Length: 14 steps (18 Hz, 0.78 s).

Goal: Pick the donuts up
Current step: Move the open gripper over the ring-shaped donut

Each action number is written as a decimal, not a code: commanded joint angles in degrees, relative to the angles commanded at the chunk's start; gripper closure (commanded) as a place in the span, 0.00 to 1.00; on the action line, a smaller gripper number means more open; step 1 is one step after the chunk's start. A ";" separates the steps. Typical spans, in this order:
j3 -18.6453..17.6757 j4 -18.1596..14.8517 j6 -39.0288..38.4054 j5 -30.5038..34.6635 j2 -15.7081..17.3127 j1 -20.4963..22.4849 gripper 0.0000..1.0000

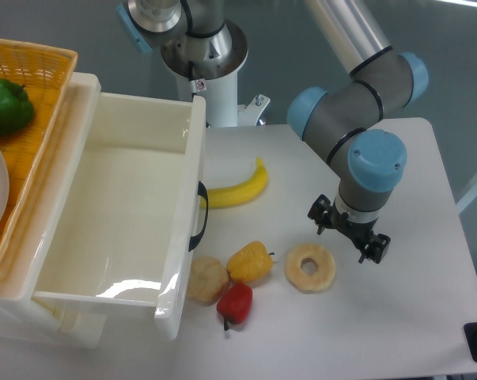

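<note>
Red pepper [235,302], tan lump [206,279] and yellow pepper [250,262] cluster nearest the viewer, left of the gripper [348,237]. Donut ring [310,267] lies flat just beside and slightly below-left of the tool, untouched. Fingers spread wide, empty: approach step. Next move likely shifts left, then descends across the rim. Bare tabletop [412,301] to the right; banana [236,191] and bin [135,214] lie to the left.
</note>
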 joint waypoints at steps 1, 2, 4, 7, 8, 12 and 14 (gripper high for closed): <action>0.00 0.00 0.17 0.00 -0.17 0.00 0.00; 0.09 0.00 -0.08 0.00 -0.35 0.00 0.00; 0.09 0.17 -1.31 0.00 -0.79 0.09 0.00; -2.19 4.11 -2.98 -0.61 -1.41 0.79 0.00; -3.24 6.57 -4.29 -0.62 -1.76 0.79 0.00; -3.17 9.32 -7.03 0.17 -4.30 0.79 0.00; -2.03 9.23 -8.60 0.00 -5.27 2.54 0.00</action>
